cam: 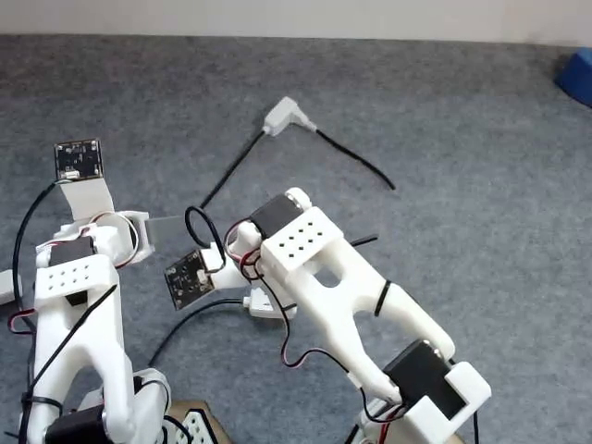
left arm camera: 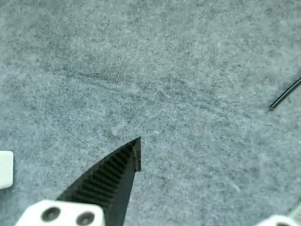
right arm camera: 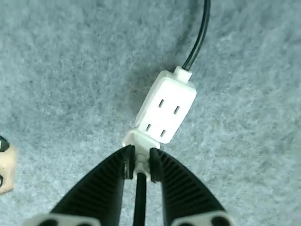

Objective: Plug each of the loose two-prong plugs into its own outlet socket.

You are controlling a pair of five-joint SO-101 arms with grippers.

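Your right tool [right arm camera: 139, 161] is clamped on the plug [right arm camera: 136, 140], which touches the outlet [right arm camera: 165, 108] just ahead. Push straight in, keeping it level, without twisting.

What looks like a white plug [cam: 282, 117] lies on grey carpet [cam: 462, 111].

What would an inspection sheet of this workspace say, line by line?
Surface: grey carpet.
Job's things: white outlet block, top slots free; white plug against its end; second white plug joined to a second white outlet block, apart.
Clutter: blue thing at the far edge.
Pincers: right pincer shut on the white plug; left pincer open, empty.
Cables: black cable from the outlet block; second black cable from the second plug.
Surroundings: pale strip beyond the carpet.
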